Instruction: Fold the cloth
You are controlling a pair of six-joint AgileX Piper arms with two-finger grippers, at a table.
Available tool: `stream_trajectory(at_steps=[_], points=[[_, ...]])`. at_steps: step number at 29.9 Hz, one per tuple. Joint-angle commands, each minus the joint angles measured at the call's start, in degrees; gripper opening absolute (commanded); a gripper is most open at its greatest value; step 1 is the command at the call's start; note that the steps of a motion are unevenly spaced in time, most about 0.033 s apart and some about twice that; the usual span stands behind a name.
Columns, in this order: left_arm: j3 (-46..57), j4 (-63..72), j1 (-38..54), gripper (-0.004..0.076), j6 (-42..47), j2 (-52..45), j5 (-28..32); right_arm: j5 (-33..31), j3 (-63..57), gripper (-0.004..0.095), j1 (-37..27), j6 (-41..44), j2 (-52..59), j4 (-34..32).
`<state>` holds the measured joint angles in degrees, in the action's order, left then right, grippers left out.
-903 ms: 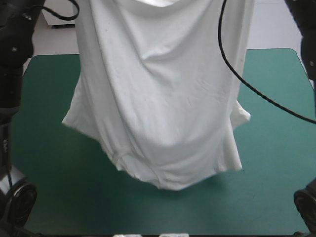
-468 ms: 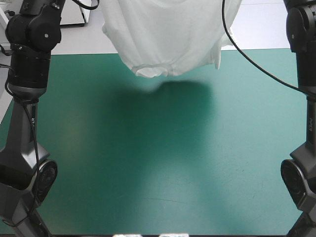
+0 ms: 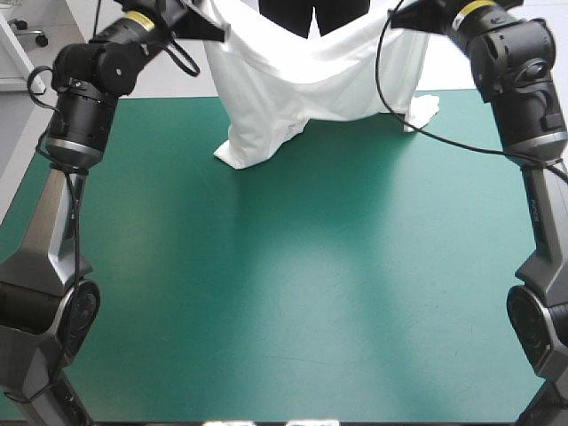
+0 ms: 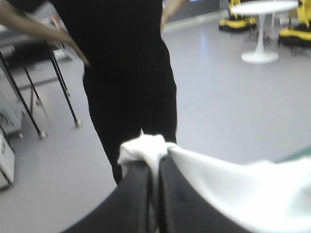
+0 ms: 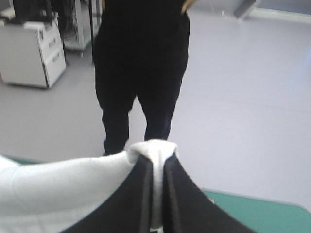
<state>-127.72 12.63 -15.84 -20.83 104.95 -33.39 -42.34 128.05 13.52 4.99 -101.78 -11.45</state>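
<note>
- Left gripper (image 4: 156, 160): black fingers (image 4: 136, 194) all but closed, forming one pointed arch.
- T-shirt (image 4: 233, 189): white, pinched between the fingers; a small bunch protrudes past the tips, and the remainder spreads out beside the gripper.
- Teal-green cover (image 4: 302, 152): a sliver visible beyond the cloth.

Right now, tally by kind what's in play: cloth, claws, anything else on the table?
T-shirt: 1, white, hanging between the two claws.
Claws: 2, left claw and right claw, black, each shut on the T-shirt.
Other things on the table: 0.
Total: 3.
</note>
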Motion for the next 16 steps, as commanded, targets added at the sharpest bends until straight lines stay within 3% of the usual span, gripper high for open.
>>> stream_trajectory(at_steps=[1,16], points=[[6.66,0.89,-0.03,-0.0009,0.71,-6.11,1.52,1.46,-6.24,-0.0017,-0.32,-2.52,5.67,-1.39],[50.08,4.28,-0.28,-0.0009,-1.64,-28.59,0.49,-1.45,-47.74,-0.0017,-0.32,-2.93,25.61,0.96]])
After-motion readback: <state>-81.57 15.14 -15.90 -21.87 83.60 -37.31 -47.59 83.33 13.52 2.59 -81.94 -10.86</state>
